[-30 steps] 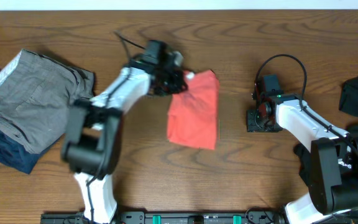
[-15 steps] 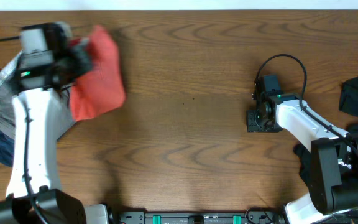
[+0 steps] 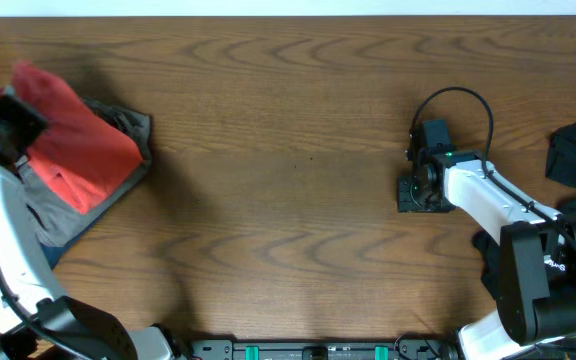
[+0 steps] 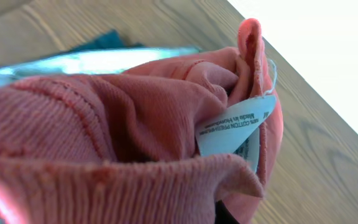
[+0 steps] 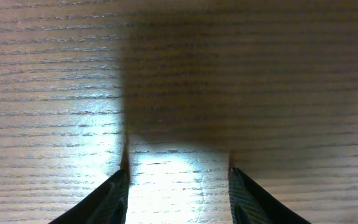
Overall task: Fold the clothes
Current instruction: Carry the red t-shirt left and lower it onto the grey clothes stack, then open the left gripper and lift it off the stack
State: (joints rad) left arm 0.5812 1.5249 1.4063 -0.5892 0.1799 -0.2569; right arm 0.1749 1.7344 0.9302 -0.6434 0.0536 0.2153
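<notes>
We see the red garment (image 3: 83, 155) draped on the grey pile (image 3: 128, 125), bunched against the left gripper (image 3: 13, 115), which pinches it. Far from that pile, the right gripper (image 5: 179, 186) holds its jaws wide over the tabletop (image 5: 55, 74).

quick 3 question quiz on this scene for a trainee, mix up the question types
1. True or false: the red knitted garment lies in the middle of the wooden table.
2. What is between the fingers of the right pincer? A) dark cloth B) nothing, only bare wood C) a sock
3. Fill the gap: the white printed label is sewn to the ___ garment.

Key: 1 false, it is at the table's left edge, over the grey folded garment. 2 B. 3 red.
</notes>
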